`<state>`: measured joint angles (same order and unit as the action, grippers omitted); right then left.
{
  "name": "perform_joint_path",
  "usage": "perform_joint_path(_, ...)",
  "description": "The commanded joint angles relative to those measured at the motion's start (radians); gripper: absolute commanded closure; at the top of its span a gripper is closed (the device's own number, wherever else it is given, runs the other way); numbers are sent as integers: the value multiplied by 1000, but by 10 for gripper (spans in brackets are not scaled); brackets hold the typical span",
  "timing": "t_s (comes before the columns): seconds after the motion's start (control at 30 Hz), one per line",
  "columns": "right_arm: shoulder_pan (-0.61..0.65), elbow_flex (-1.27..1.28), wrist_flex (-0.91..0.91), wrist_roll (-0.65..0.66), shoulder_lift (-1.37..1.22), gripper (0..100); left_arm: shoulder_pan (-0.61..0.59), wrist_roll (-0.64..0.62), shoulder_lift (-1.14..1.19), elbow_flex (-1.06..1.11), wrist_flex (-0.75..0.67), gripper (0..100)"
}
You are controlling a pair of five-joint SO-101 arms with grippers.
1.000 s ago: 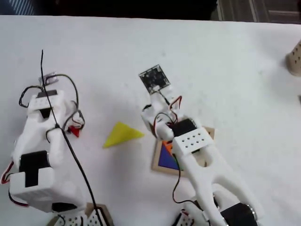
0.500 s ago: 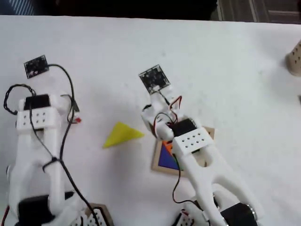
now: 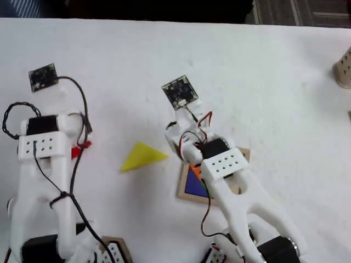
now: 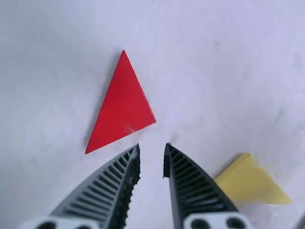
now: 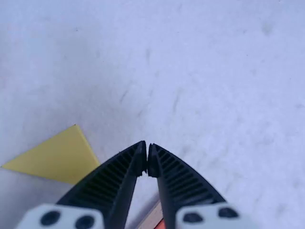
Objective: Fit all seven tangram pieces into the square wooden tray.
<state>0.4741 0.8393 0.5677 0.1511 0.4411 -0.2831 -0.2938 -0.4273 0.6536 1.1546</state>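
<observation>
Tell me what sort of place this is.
Probably a robotics test bench or hobby lab: two white arms with bare wiring and a circuit board on a white table, plus a yellow triangle, red triangle and wooden tray.

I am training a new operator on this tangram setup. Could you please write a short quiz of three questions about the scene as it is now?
1. True or false: the red triangle is clamped in the left gripper.
2. Which loose piece lies on the table between the two arms? A) a green square B) the yellow triangle C) a blue circle
3. Fill in: the right gripper has its jaws ____.

Key
1. False: it lies flat on the table, ahead of the open, empty jaws.
2. B.
3. Shut, with nothing between them.
</observation>
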Motion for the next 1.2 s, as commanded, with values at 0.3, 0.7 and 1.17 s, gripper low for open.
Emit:
perform_joint_path(0.3, -2, -11, -19, 11, 2, 978, -107, 216, -41, 123, -147, 801)
perform_joint_path(0.7, -1, -11, -21, 11, 2, 978, -136, 325, 257, -64, -43, 677)
perform_joint_path(1.17, 4, -11, -21, 11, 2, 978, -182, 526, 582, -356, 21, 665)
